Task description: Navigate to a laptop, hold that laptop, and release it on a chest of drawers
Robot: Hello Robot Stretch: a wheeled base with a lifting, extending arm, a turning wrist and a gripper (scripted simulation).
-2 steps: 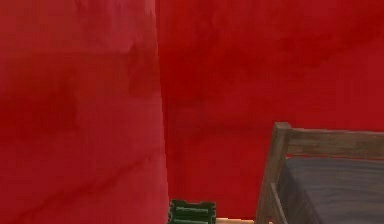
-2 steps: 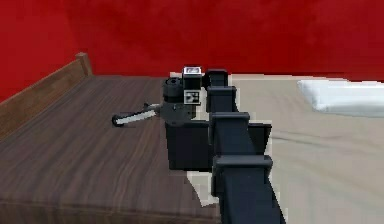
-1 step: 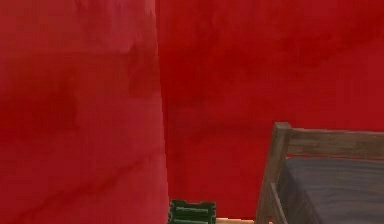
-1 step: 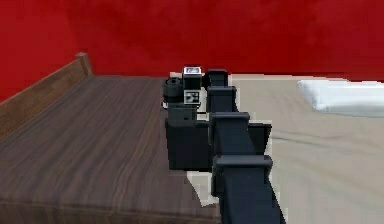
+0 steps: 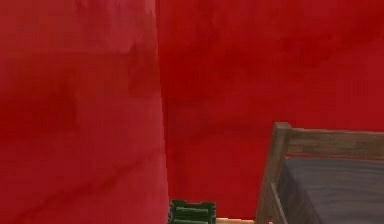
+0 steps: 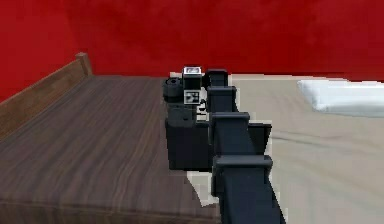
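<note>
In the arm side view my arm [image 6: 232,140] reaches out over a bed [image 6: 90,140] covered with a dark brown blanket. The gripper [image 6: 172,90] shows as a dark body left of the white marker squares [image 6: 192,72], above the blanket. A dark boxy shape [image 6: 186,145] stands against the arm's left side, lower down on or over the blanket; its shape could fit a laptop, but I cannot make it out for sure. I cannot tell whether the gripper holds anything.
The bed has a wooden end board [image 6: 45,90] at the left and a white pillow [image 6: 340,95] at the right, with red wall behind. In the forward view a red wall corner [image 5: 158,110] stands close, a green crate-like thing [image 5: 191,212] sits at the floor, and the bed's wooden frame [image 5: 274,170] is at the right.
</note>
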